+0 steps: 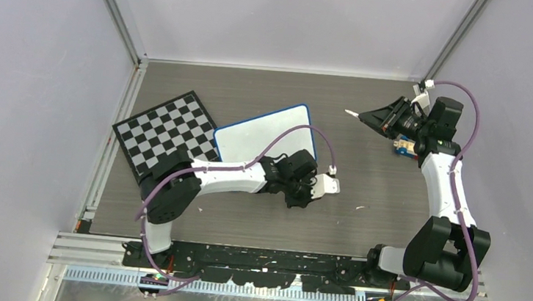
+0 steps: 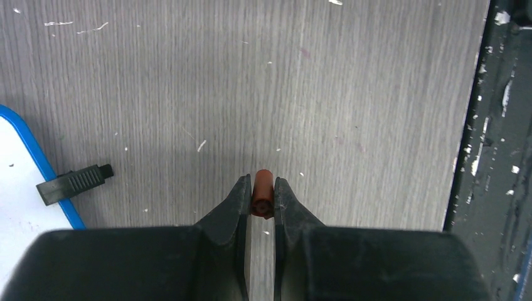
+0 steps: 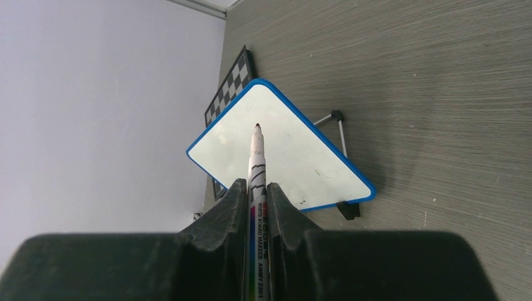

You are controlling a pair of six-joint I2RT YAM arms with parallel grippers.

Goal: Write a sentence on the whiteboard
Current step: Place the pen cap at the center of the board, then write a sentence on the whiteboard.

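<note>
The whiteboard (image 1: 261,137), white with a blue frame, lies tilted in the middle of the table, and the right wrist view shows it (image 3: 282,157) blank, with no sentence in view. My right gripper (image 1: 371,116) hovers to its right, shut on an uncapped white marker (image 3: 256,163) whose tip points toward the board. My left gripper (image 1: 297,196) hangs low just off the board's near right corner. It (image 2: 262,188) is shut on the marker's brownish-red cap (image 2: 263,188).
A black-and-white chessboard (image 1: 165,137) lies left of the whiteboard, partly under it. A black clip foot (image 2: 74,183) sticks out at the board's blue edge (image 2: 37,157). A small blue-and-yellow object (image 1: 402,147) lies under the right arm. The table's dark near edge (image 2: 495,157) is close to the left gripper.
</note>
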